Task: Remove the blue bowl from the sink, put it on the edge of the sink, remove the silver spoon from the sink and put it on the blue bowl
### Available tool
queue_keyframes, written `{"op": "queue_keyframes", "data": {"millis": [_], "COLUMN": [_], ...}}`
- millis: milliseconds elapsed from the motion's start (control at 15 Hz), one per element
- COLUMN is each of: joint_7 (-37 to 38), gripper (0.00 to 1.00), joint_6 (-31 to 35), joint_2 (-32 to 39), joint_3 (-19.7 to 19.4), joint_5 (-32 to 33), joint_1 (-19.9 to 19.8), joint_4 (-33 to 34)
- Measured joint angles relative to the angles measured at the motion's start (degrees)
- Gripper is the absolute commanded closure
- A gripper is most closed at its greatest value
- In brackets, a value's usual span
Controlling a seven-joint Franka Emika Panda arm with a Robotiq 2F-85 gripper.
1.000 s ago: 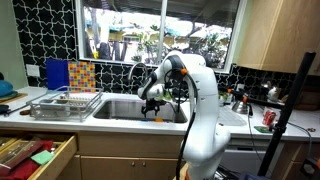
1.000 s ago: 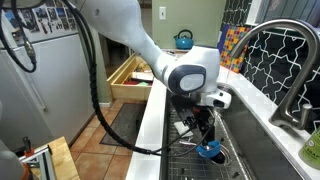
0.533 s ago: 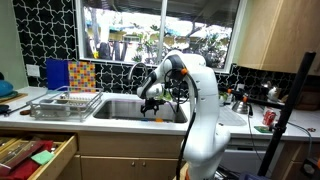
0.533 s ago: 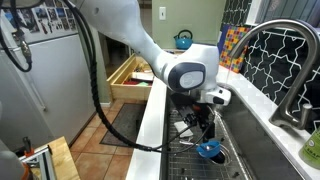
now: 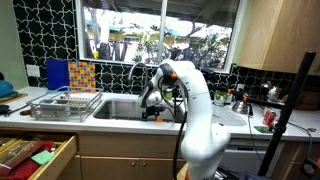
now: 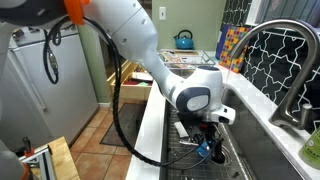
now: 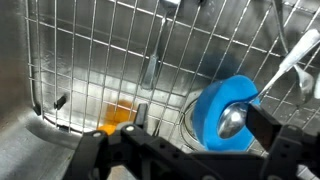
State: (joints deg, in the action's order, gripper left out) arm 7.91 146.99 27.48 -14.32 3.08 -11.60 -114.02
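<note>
The blue bowl [image 7: 215, 105] lies tilted on the wire grid on the floor of the sink [image 7: 80, 60]. The silver spoon [image 7: 233, 120] rests with its scoop on the bowl and its handle running up to the right. My gripper [image 7: 200, 128] is open, low in the basin, with its fingers on either side of the bowl; the right finger overlaps the bowl's right edge. In an exterior view the gripper [image 6: 210, 148] hides most of the bowl [image 6: 206, 154]. In the exterior view facing the counter the gripper [image 5: 150, 110] is down in the sink [image 5: 115, 108] and the bowl is hidden.
A small orange thing [image 7: 118, 118] lies on the grid left of the bowl. The curved faucet [image 6: 285, 60] rises behind the sink. A wire dish rack [image 5: 65, 103] stands on the counter beside the sink. A drawer [image 5: 35, 155] hangs open below.
The arm has bent further and lowered the gripper deeper into the sink, down over the blue bowl. The bowl and spoon have not moved.
</note>
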Motion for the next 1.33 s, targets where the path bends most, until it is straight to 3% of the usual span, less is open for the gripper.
{"op": "queue_keyframes", "data": {"millis": [733,1333], "joint_7": [2.25,2.17], "gripper": [0.0,0.0], "joint_6": [0.33,1.52], "joint_2": [9.68,7.01], "joint_3": [-4.12,-2.78], "joint_5": [-0.1,-0.76], "joint_1": [-1.43,-1.39], "joint_4": [7.54,8.34]}}
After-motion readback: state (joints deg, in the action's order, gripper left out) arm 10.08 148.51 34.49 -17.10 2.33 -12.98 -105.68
